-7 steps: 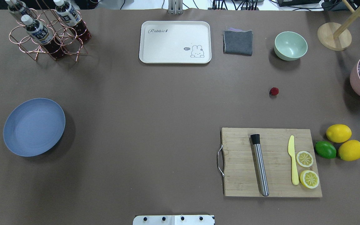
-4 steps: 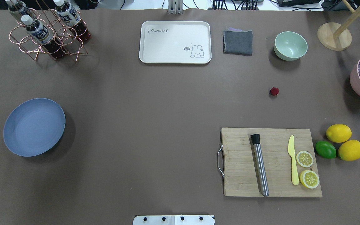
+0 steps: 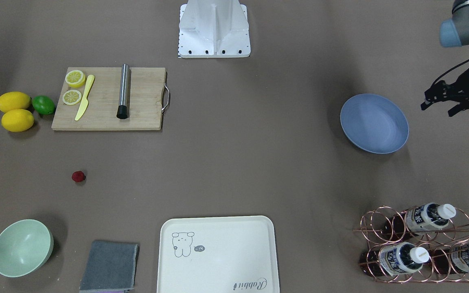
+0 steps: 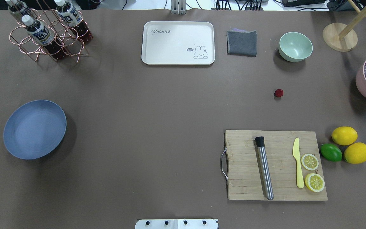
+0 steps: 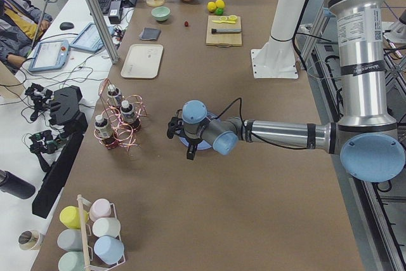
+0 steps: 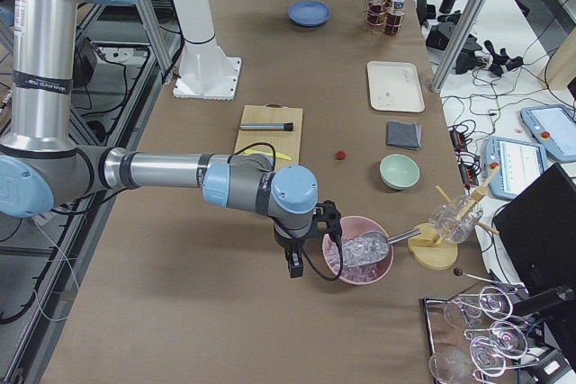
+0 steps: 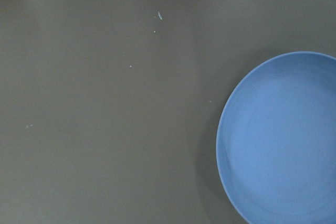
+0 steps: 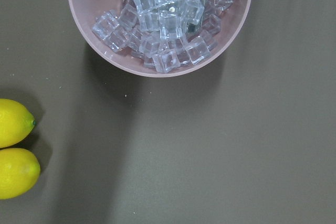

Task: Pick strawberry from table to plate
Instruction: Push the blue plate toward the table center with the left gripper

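1. Nearest the robot, the wooden cutting board (image 4: 243, 165) carries a steel muddler (image 4: 264, 168) and a yellow knife (image 4: 297, 165).
2. The blue-grey plate (image 4: 34, 128) sits on the robot's left side. The left gripper (image 3: 438, 109) hangs just beside it, fingers apart.
3. The right gripper (image 6: 293, 269) hangs by the pink ice bowl (image 6: 358, 258); its fingers are apart.
4. Farther out, the strawberry (image 4: 278, 93) lies on the table (image 4: 157, 101) between the board and the mint-green bowl (image 4: 295, 46), well apart from the plate.

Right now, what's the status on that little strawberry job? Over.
Left gripper looks open, beside plate; right gripper near ice bowl, open. Strawberry on table, untouched. Bare table between strawberry and plate.
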Motion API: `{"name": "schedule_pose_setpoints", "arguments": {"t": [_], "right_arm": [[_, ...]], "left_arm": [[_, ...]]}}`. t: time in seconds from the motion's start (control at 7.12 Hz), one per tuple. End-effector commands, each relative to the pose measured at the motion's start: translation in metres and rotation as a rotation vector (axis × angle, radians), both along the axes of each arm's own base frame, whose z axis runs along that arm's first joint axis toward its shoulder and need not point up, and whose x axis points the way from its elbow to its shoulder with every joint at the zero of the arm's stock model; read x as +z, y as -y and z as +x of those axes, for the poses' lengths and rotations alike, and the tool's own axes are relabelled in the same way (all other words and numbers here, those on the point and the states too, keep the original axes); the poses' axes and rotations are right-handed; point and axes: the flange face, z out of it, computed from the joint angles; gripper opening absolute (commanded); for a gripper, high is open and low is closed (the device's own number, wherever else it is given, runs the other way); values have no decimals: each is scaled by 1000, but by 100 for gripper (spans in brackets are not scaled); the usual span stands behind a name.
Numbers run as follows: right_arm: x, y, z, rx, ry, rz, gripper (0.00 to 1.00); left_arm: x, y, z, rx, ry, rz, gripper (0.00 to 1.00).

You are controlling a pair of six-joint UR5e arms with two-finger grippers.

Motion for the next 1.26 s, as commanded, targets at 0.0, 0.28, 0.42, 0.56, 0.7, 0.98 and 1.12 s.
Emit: {"name": "schedule_pose_setpoints", "arguments": {"t": [0.0,0.28,0.42,0.56,0.7,0.98,1.12], "right_arm": [[-1,0,0,-1,0,1,100],[0,-1,-1,1,17,-1,100],[0,-1,-1,1,17,-1,100],[-1,0,-1,1,17,1,100],[-1,0,-1,1,17,1,100],[-2,0,-2,2,20,2,100],[-3,-1,-1,4,24,3,100]], "left_arm": [[11,10,42,1,-6,5,97],[5,28,89,0,14,5,93],[4,22,102,0,-2,21,88],[9,17,98,0,-2,23,63],[8,15,98,11,-10,18,1],[1,15,98,43,-48,-4,0],[-7,18,92,55,-83,-20,0]]}}
